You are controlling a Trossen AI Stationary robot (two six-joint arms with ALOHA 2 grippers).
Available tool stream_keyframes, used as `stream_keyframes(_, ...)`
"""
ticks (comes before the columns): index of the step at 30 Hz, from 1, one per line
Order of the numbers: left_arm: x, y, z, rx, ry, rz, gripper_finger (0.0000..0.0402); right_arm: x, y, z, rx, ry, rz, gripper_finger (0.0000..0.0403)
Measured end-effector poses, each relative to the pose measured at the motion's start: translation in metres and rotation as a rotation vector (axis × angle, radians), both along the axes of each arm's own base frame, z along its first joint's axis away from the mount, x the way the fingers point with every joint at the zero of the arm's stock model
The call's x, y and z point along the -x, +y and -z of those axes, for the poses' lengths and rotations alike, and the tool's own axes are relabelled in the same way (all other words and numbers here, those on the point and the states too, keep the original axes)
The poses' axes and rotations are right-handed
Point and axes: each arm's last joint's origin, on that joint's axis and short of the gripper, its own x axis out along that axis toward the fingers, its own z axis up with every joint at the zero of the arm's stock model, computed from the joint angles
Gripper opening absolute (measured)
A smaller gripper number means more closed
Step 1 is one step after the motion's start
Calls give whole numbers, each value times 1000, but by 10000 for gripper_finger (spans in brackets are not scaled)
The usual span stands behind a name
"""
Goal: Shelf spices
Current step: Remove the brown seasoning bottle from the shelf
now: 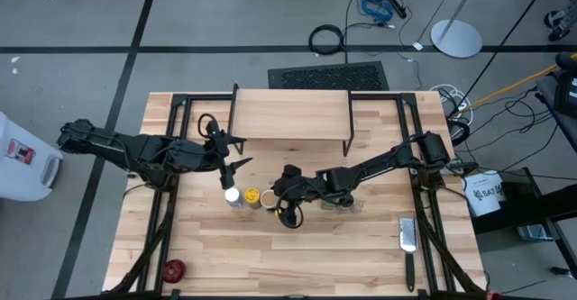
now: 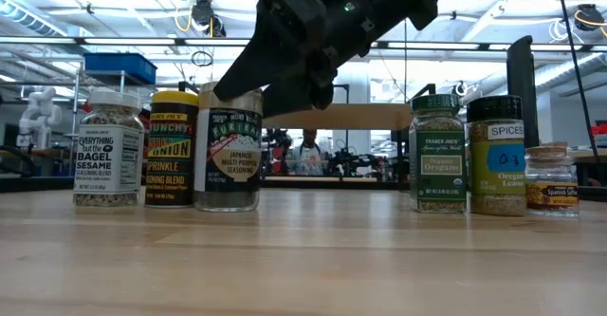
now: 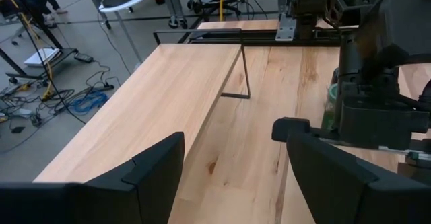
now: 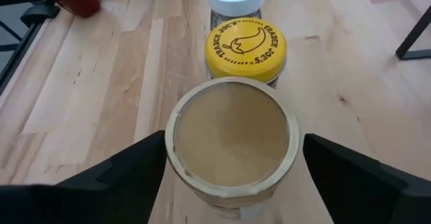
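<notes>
Tan-lidded jar (image 4: 232,140) sits nearest the right wrist camera, upright on the table (image 1: 297,255), its round beige lid centred between the two dark fingers of the right pincer (image 1: 290,212). Those fingers stand wide on either side of the lid, clear of the glass; nothing is gripped. Judgement: the step in hand is taking this jar. To do it well, the pincer should lower until the fingers bracket the body below the lid, stay centred, and close squarely, since the yellow-lidded jar (image 4: 246,48) stands just beside it and could be knocked.

Appearance: clear glass, dark label, pale tan lid with a lighter rim. In the low view it is third in a row, after the white-capped sesame jar (image 2: 109,150) and the yellow-lidded jar. Three more jars stand well apart to the other side: a green-lidded oregano jar (image 2: 437,152), a dark-lidded jar (image 2: 496,155) and a small cork-topped jar (image 2: 551,178).

Shelf (image 1: 290,115) stands at the far side of the table, its plank top bare. Left pincer (image 1: 227,163) hangs open and empty between shelf and jars. Red round object (image 1: 173,269) and grater (image 1: 407,239) lie near the front edge.
</notes>
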Motion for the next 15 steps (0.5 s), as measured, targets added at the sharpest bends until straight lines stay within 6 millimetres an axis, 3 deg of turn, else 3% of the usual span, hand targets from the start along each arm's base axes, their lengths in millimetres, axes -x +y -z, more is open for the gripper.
stream_keyframes(8, 0, 0, 0, 0, -1, 0, 272, 14, -3, -29, 24, -5, -4, 332)
stream_keyframes(15, 0, 0, 0, 9, -5, 2, 272, 41, -5, -65, 100, 33, 25, 332)
